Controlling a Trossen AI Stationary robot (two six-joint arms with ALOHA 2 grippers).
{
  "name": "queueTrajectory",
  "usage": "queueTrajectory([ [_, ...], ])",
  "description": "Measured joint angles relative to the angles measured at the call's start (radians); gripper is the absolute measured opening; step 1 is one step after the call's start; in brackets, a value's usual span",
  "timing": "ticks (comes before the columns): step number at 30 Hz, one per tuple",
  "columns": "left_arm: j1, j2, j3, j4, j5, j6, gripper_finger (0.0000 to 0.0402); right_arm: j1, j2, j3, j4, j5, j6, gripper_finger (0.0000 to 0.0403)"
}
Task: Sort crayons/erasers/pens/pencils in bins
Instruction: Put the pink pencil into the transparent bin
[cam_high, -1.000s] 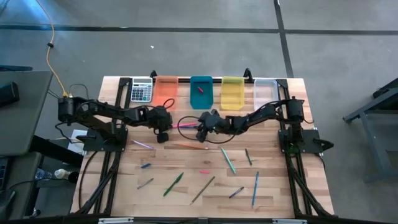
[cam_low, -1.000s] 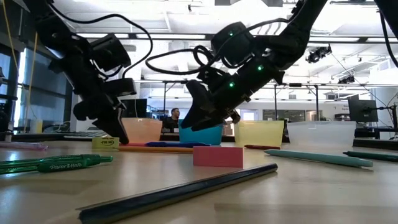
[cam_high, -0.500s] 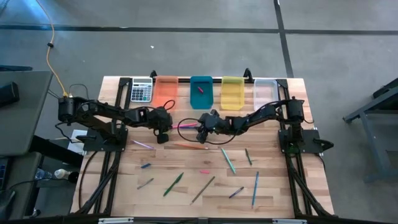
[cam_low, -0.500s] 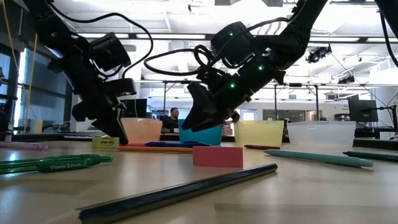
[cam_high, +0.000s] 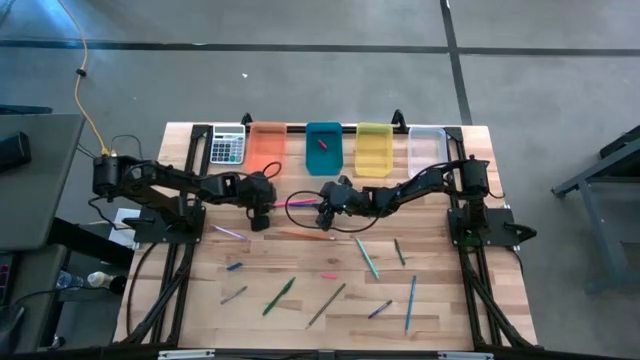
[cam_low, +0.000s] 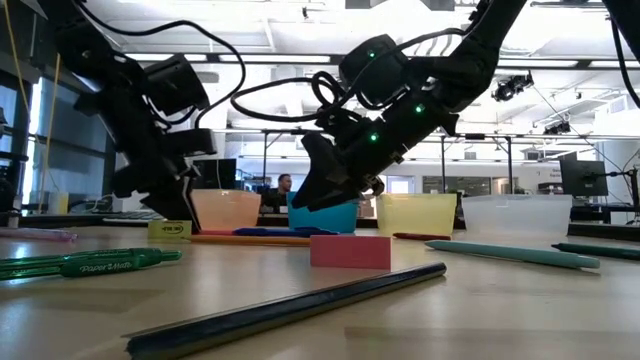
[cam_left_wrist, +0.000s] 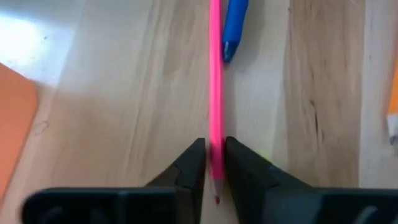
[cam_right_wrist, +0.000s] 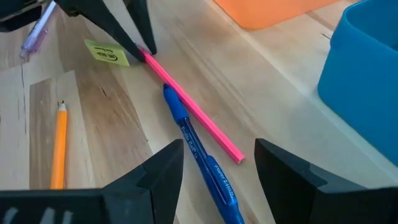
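Left pincer sits low on the bench, its fingers closed narrowly around the tip of a pink stick, and we can't tell whether they are truly gripping it. Right pincer hangs spread wide over the stick's other end, with nothing between its fingers.

Trouble could come from that end hold: we judge a long stick pinched only at its tip would sag or swivel on a lift, or slip out if the fingers slacken. A blue pen lies just beside the stick, so the right pincer could catch both or knock the pen.

Beyond the stick stand the orange bin and the blue bin, near the right pincer.
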Motion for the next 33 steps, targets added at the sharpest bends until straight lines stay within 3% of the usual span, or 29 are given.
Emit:
queueTrajectory([
  [4, -0.001, -0.002, 0.000, -0.006, -0.002, 0.012, 0.0008, -0.004, 0.000, 0.000, -0.009, -0.019, -0.024, 0.0189],
  [22, -0.001, 0.004, -0.005, 0.071, -0.030, 0.065, 0.0000, -0.006, 0.000, 0.001, -0.040, -0.018, -0.132, 0.0189],
  [33, 0.000, 0.005, -0.006, 0.124, -0.044, 0.083, 0.0002, -0.015, 0.000, 0.211, -0.448, 0.063, -0.216, 0.0189],
])
